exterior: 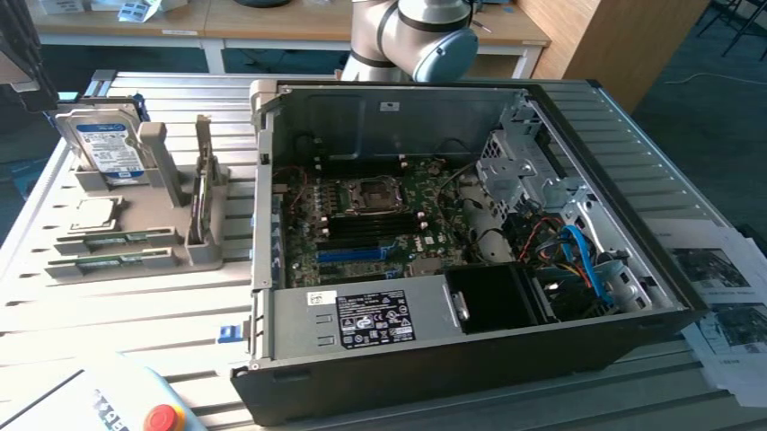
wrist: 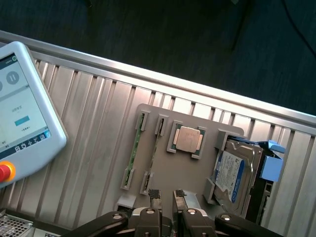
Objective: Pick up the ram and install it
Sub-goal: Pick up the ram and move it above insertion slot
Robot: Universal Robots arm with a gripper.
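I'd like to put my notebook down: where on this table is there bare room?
Bare slats lie between the grey parts holder, the white control tablet and the computer case. The holder and the case's inside are crowded; papers lie at the exterior view's right edge.

The ram: two thin, long, narrow green circuit-board sticks, each standing on its long edge in its own slot of a grey holder [wrist: 165, 170]. The outer stick [wrist: 134, 153] lies along the holder's border. The inner stick [wrist: 153, 154] runs parallel just beside it, the two apart. Small raised blocks of the holder flank both ends of each stick. Both sticks sit to the exterior view's left of the open computer case [exterior: 480, 364], outside it. Seen edge-on, their faces are hidden.
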